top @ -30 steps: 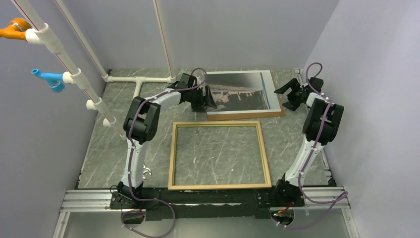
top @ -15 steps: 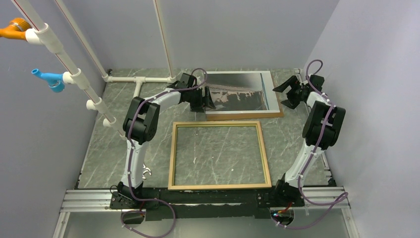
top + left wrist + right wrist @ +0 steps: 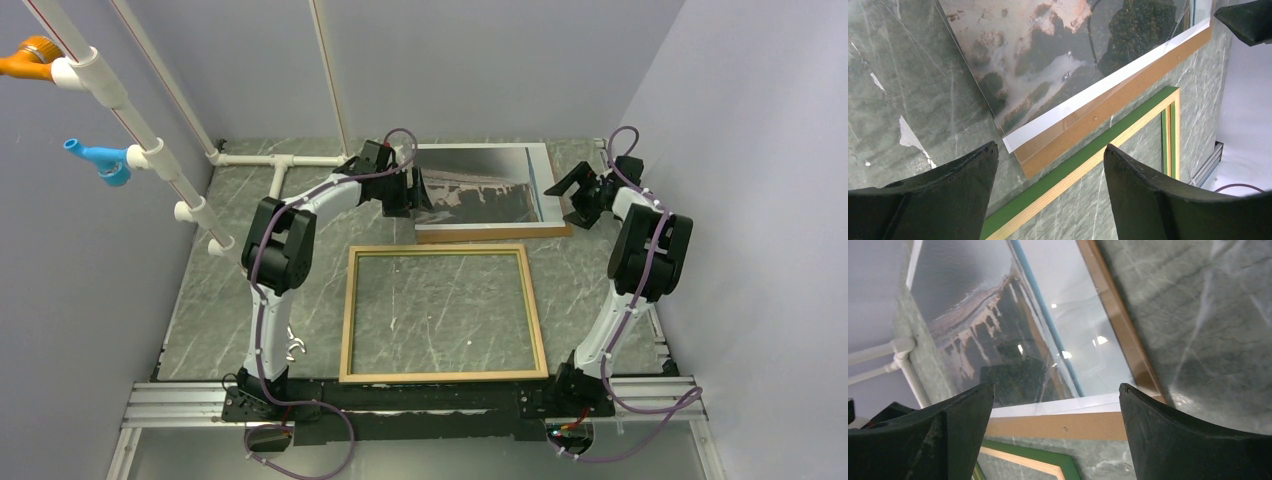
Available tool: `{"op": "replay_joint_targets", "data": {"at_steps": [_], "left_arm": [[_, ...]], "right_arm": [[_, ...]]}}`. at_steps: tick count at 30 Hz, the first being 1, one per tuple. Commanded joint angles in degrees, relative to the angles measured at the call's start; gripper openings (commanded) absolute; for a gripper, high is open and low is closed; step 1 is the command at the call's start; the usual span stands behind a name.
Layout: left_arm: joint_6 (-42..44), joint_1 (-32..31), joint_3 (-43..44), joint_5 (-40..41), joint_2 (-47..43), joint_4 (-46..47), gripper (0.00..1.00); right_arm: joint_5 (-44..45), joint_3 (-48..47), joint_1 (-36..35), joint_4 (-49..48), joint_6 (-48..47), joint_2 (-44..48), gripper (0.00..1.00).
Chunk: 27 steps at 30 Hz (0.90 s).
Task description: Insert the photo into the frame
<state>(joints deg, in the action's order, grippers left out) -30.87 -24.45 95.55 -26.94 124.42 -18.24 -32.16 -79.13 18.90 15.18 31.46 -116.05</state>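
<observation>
The photo (image 3: 480, 185) lies face up at the back of the table on a brown backing board (image 3: 500, 232); a blue stripe and white margin run along its right side. The tan frame (image 3: 346, 310) lies flat in the middle, nearer the arm bases, with the table showing through it. My left gripper (image 3: 415, 195) hovers open at the photo's left edge. In the left wrist view its open jaws (image 3: 1050, 147) stand over the photo's (image 3: 1038, 60) near corner, the board (image 3: 1108, 107) and the frame's green edge (image 3: 1068, 172). My right gripper (image 3: 565, 195) (image 3: 1056, 386) is open at the photo's (image 3: 978, 315) right edge, holding nothing.
White pipes (image 3: 280, 160) lie on the table at the back left, close behind the left arm. Slanted white pipes with a blue fitting (image 3: 100, 160) and an orange fitting (image 3: 30, 55) stand on the left. Grey walls close in the back and both sides.
The right gripper has shifted slightly at the photo's right edge. The left gripper has shifted slightly back along the photo's left edge. Photo, board and frame have not moved.
</observation>
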Motion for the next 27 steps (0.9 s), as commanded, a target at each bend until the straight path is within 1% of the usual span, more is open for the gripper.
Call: {"op": "replay_joint_targets", "data": {"at_steps": [1,5,10,18,27], "left_arm": [[-1.2,0.1,3.2,-0.8,1.6,2.1,0.8],[-1.7,0.1,5.2,-1.0,3.7,1.6,0.78],[-2.1,0.1,6.1,-1.9,4.9,2.0,0.75],[-2.5,0.1,4.9,-3.7,4.1,4.0,0.73],[-2.3,0.3,2.7,-5.1,1.7,6.1,0.7]], "right_arm": [[5.9,-2.2,-0.1,2.7,-2.5,0.7,0.97],[8.5,-3.8,-0.8,4.4,-3.8,-0.9,0.97],[8.4,-4.1,-1.8,4.5,-3.9,-2.5,0.97],[3.7,-2.9,-3.2,2.4,-2.5,-2.5,0.96],[-3.7,1.7,-3.8,-3.2,1.0,-0.3,0.96]]}}
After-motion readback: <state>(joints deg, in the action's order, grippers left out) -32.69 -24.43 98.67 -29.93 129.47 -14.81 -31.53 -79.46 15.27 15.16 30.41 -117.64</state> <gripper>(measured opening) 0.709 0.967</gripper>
